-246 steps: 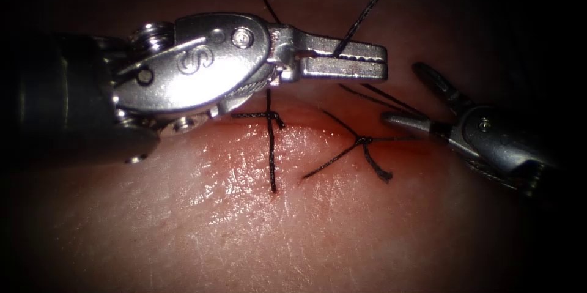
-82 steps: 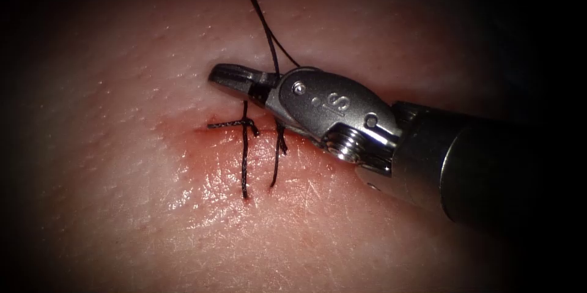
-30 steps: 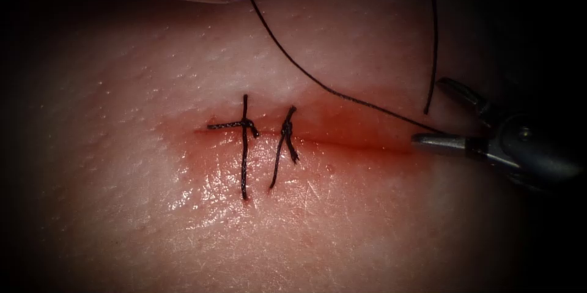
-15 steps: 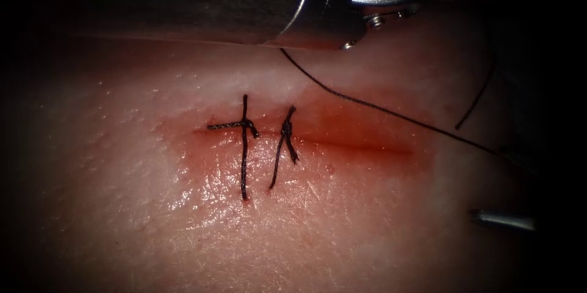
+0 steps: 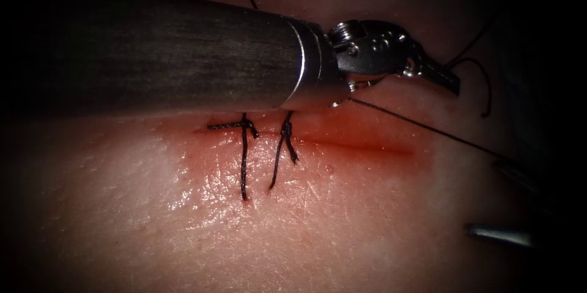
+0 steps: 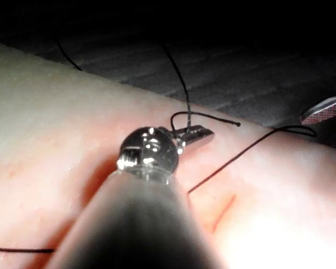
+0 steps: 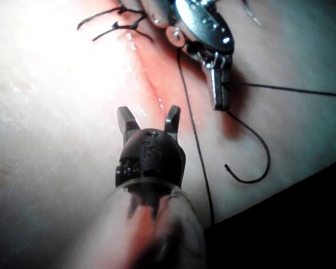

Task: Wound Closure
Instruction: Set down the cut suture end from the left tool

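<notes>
Left tool [image 5: 441,76]: jaws are closed on the thread [image 5: 428,128] close to its free end. A short curled tail [image 5: 487,94] is left hanging past the jaws.
Right tool [image 7: 149,116]: jaws are spread and nothing is held. It is parked low, off the right end of the cut [image 5: 367,146].
Needle: held by neither tool. Its place cannot be told.
Thread run: one strand is laid slantwise over the open right part of the cut, from under the left tool's wrist towards the right tool.
Stitches: two are seated at the cut's left end [image 5: 244,158] [image 5: 281,152], with knots on the cut line. The stretch to their right is unclosed and red fluid [image 5: 342,128] is pooled along it.
Tissue [image 5: 306,232]: no tool is touching it, as far as can be seen. The left shaft is held just above the two stitches.
Handling (judgement): the grip is best kept well inside the jaws, since the tail is short and easily slipped. Any pull should be kept low and in line with the strand, so it is not sawn across the wound edge. The shaft should be kept off the knots.
Risk: the loose tail could be snagged by the spread right jaws.
</notes>
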`<state>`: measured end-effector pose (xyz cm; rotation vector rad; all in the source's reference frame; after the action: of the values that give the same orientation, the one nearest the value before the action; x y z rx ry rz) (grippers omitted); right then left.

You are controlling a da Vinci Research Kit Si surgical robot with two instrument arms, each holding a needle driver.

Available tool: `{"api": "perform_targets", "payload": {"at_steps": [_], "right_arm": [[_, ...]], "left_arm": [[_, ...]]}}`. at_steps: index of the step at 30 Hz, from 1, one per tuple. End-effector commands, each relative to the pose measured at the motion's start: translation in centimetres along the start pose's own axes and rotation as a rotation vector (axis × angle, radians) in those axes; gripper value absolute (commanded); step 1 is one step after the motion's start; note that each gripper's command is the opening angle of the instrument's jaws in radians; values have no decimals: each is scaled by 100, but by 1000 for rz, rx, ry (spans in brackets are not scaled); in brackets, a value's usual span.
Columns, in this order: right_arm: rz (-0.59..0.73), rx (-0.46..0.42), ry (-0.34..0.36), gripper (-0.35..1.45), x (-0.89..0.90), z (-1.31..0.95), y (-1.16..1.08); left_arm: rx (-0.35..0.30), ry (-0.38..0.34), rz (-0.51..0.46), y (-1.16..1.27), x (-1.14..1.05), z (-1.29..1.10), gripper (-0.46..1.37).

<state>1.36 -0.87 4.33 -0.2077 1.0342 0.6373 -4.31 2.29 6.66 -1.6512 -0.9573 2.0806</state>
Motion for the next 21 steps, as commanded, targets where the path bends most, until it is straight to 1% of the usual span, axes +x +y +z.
{"api": "perform_targets", "payload": {"at_steps": [1,3,5,8,9,11,13,14,15,16,17,18,20,21], "right_arm": [[1,9,2,134,0,2,-2],[2,17,5,135,1,7,-4],[2,21,7,135,1,11,-6],[4,29,10,135,3,18,-10],[4,28,10,135,3,18,-11],[4,31,11,135,3,19,-11],[4,31,11,135,3,19,-11],[4,31,11,135,3,19,-11],[4,31,11,135,3,19,-11],[4,31,11,135,3,19,-11],[4,32,11,135,3,19,-11],[4,32,11,135,3,19,-11],[3,32,12,135,3,18,-11],[3,32,12,135,3,18,-11]], "left_arm": [[-14,-21,-15,-2,1,0,-35],[-9,-62,-21,-5,-3,-1,-35],[6,-119,-23,-8,-7,0,-35],[55,-250,-75,-14,-19,-4,-35],[62,-264,-87,-15,-20,-5,-30],[69,-282,-102,-17,-25,-9,-11],[67,-284,-104,-19,-28,-11,-7],[65,-288,-105,-23,-33,-14,16],[65,-289,-103,-25,-35,-15,28],[65,-289,-103,-25,-35,-15,28],[65,-292,-100,-29,-39,-16,50],[66,-293,-97,-32,-42,-17,66],[67,-296,-93,-36,-47,-19,80],[77,-293,-89,-39,-49,-21,88]]}}
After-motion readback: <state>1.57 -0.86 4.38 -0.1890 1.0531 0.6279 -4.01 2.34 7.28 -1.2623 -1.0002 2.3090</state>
